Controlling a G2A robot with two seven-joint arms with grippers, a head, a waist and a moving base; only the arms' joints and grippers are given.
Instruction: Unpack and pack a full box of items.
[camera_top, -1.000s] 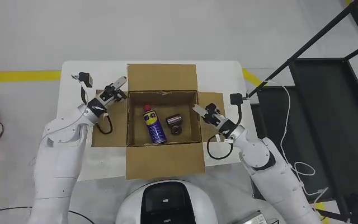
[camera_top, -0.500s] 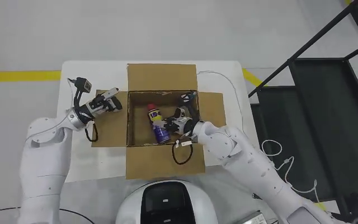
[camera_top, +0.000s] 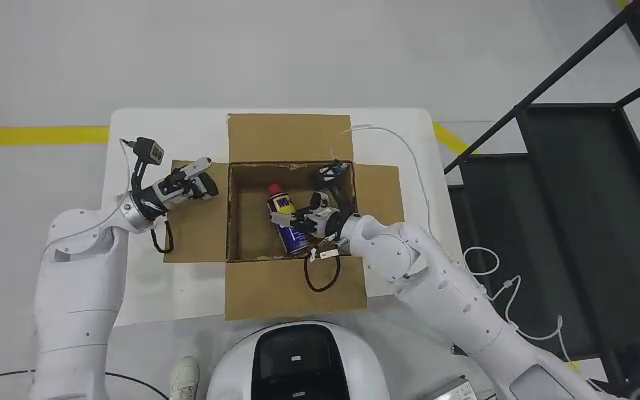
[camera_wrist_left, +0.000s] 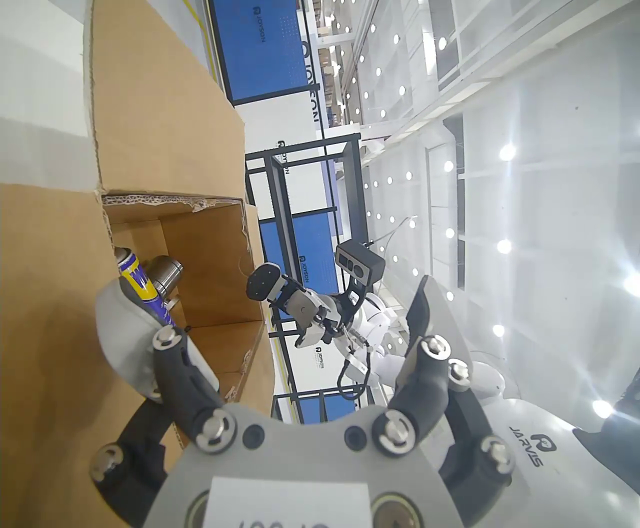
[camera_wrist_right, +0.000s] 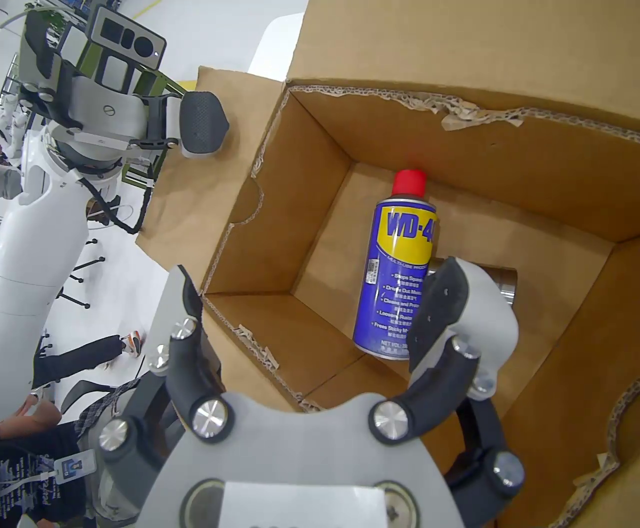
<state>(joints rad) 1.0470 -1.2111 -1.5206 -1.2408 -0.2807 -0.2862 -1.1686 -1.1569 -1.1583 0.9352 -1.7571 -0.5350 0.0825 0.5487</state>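
While the open cardboard box (camera_top: 290, 138) sits mid-frame on a white table (camera_top: 160, 130) over grey floor (camera_top: 300, 50), the right gripper (camera_wrist_right: 312, 280), above the boxed spray can (camera_top: 290, 232), and the left gripper (camera_top: 205, 178) both spread wide.

The corrugated cardboard box (camera_top: 290, 140) is plain brown all over. The tall metal spray can (camera_wrist_right: 395, 280) is deep blue with a yellow panel and a red cap. The short metal cylinder (camera_wrist_right: 502, 282) is shiny silver. White tabletop (camera_top: 190, 290); a yellow painted stripe (camera_top: 50, 135) on the pale grey floor (camera_top: 300, 50).

White-shelled arms (camera_top: 85, 248) carry looping black cables (camera_top: 157, 240), grey wrist plates (camera_wrist_right: 300, 450) with silver screws (camera_wrist_right: 209, 416), black-padded jaws.
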